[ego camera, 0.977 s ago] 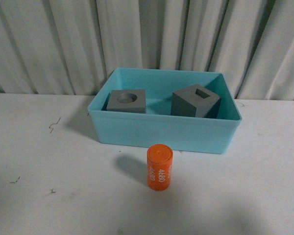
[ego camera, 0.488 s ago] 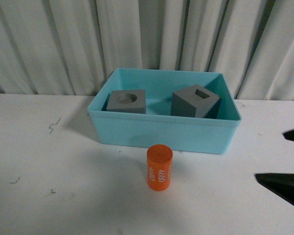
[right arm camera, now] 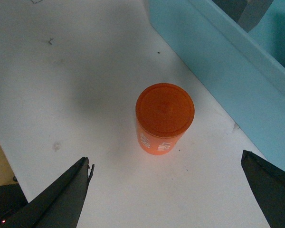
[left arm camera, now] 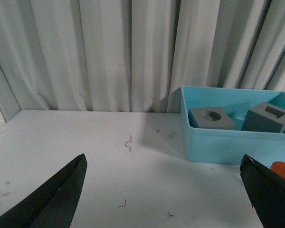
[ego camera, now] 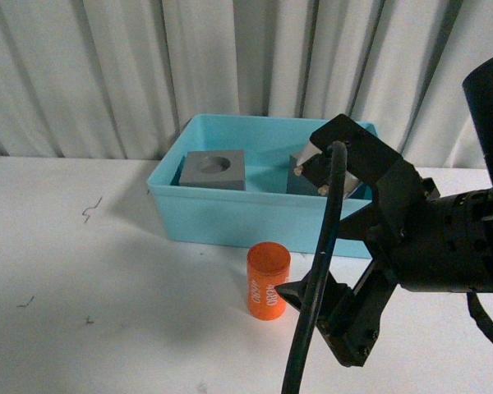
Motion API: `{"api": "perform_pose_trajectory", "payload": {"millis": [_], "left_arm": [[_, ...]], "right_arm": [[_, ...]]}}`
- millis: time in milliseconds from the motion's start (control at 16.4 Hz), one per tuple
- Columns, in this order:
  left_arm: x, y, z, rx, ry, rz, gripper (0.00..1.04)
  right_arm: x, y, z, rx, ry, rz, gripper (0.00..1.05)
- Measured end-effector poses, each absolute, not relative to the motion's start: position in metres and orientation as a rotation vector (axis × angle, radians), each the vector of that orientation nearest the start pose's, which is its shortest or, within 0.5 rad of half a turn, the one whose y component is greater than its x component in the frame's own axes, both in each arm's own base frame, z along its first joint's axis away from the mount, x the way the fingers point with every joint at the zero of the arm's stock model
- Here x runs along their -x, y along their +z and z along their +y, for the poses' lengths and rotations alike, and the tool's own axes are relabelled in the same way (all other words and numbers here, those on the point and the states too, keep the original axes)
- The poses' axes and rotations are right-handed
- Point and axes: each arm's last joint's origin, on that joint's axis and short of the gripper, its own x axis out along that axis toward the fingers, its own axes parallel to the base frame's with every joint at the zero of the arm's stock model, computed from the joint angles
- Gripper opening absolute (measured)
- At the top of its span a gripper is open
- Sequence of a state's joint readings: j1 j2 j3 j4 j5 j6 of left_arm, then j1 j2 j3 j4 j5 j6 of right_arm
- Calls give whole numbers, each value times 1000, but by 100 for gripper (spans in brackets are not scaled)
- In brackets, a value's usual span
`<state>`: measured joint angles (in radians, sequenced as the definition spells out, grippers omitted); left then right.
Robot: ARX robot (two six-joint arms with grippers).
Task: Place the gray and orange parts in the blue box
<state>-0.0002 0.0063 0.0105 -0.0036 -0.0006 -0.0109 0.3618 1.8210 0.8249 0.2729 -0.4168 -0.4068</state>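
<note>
The orange cylinder (ego camera: 268,281) stands upright on the white table, just in front of the blue box (ego camera: 222,218). My right gripper (ego camera: 289,230) is open and hangs close above and to the right of the cylinder. In the right wrist view the cylinder (right arm camera: 164,116) sits ahead of the open gripper (right arm camera: 166,164), untouched. The gray cube with the round recess (ego camera: 213,169) lies in the box's left half. The gray cube with the square recess (left arm camera: 268,116) lies in its right half, mostly hidden by my right arm in the front view. My left gripper (left arm camera: 162,159) is open and empty over bare table.
Pleated white curtains (ego camera: 107,74) close off the back behind the box. The table (ego camera: 82,271) carries a few small dark scuff marks (left arm camera: 128,142). The table's edge (right arm camera: 0,142) shows near the right gripper in the right wrist view.
My right arm has swung in from the right edge of the front view to hang beside the orange cylinder, now covering the square-recess cube. Cylinder, cubes and box have not moved.
</note>
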Motion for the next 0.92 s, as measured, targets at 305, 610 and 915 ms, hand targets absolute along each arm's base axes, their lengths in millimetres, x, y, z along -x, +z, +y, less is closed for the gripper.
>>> {"api": "perform_pose_trajectory", "payload": {"millis": [305,610,915], "left_arm": [[-97,166,0,10,0,-1,98],[-97,166,0,10,0,0,98],[-97,166,0,10,0,-1,98]], "right_arm": [[-334,107,151,356,862,588,98],[-347,92,162,370,859,606,98],[-353,80,173,376,870,623,98]]}}
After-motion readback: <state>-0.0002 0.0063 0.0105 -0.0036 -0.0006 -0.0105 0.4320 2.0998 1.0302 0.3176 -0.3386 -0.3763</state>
